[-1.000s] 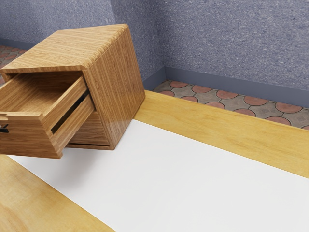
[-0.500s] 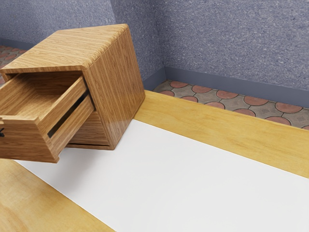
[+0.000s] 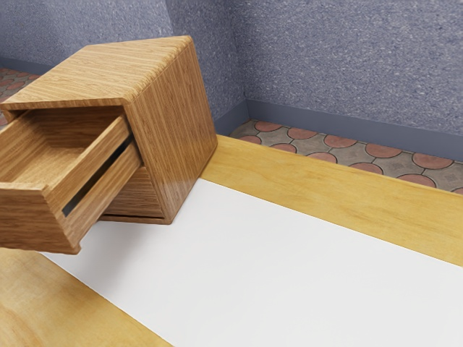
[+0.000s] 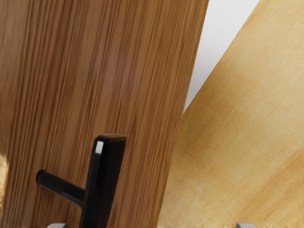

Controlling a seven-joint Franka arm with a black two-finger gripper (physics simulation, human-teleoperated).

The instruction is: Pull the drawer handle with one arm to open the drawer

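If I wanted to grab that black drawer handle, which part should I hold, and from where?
Probably the handle's long black bar, not its thin post. The post holds the bar off the drawer front, so come straight at the front and pinch the bar's long sides.

No readable text, labels, brands, numbers or signs on anything.

obstacle: wooden cabinet [image 3: 155, 94] on the table [image 3: 275, 275], toward the exterior view's left | obstacle: its drawer [image 3: 51, 181] juts out, open on top, shadowed gap beneath | drawer front [image 4: 95, 71]: black handle [image 4: 102, 185] stands off it on a post, room behind the bar | free: white tabletop to the exterior view's right of the cabinet | bound: wall [image 3: 347, 58] behind
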